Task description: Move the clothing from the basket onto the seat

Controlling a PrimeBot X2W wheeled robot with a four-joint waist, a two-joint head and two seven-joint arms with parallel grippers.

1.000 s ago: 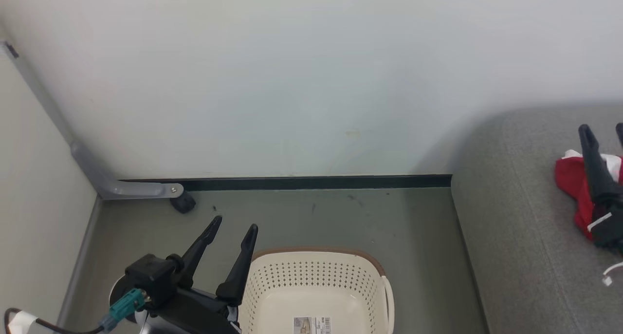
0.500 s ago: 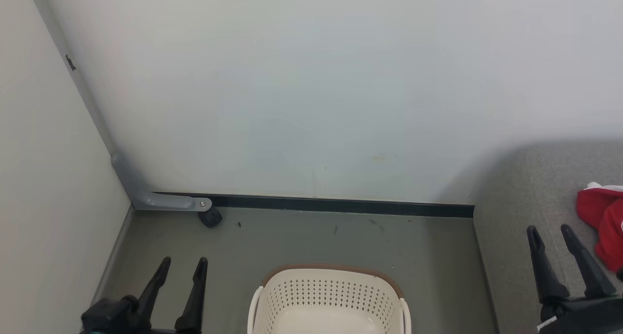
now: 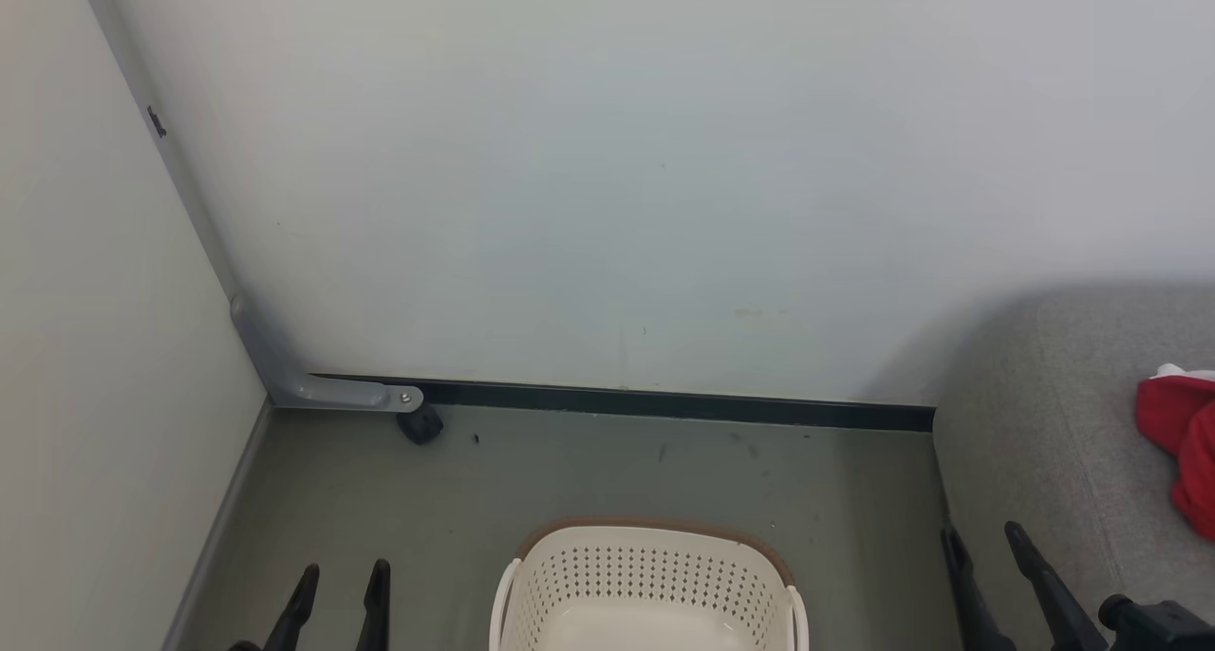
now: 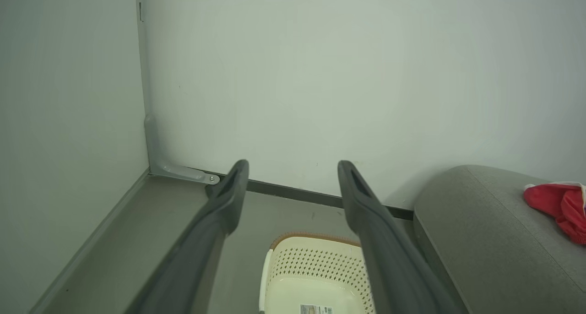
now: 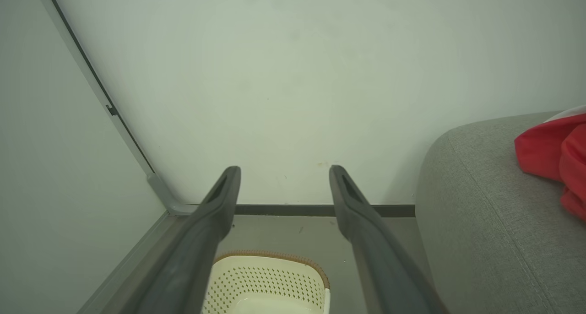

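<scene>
The left gripper [image 3: 344, 575] pokes up from the bottom edge at the lower left of the head view, its two dark fingers parted with nothing between them. In the left wrist view the spread is plain, the fingers framing wall, floor and much of the basket. The right gripper [image 3: 982, 537] rises at the lower right of the head view, jaws likewise apart and holding nothing, its fingers crossing the near left edge of the seat [image 3: 1044, 442].

Between the two grippers, at bottom centre, the basket [image 3: 655, 580] stands on the grey-green floor [image 3: 607, 471], touched by neither. Its brown rim and diamond-perforated cream wall face the camera, and the left wrist view shows a printed label [image 4: 316, 309] on its smooth inner bottom.

The clothing [image 3: 1182, 433] lies bunched on the seat at the right edge of the frame (a red heap with a strip of white along its top), well apart from the basket and above the right gripper's fingertips in the picture.

Farther up, a black skirting strip [image 3: 664, 404] runs along the foot of the pale wall [image 3: 607, 176]. At the corner on the left sits a grey metal bracket [image 3: 323, 392], with a small black object [image 3: 420, 425] on the floor just beside it.
</scene>
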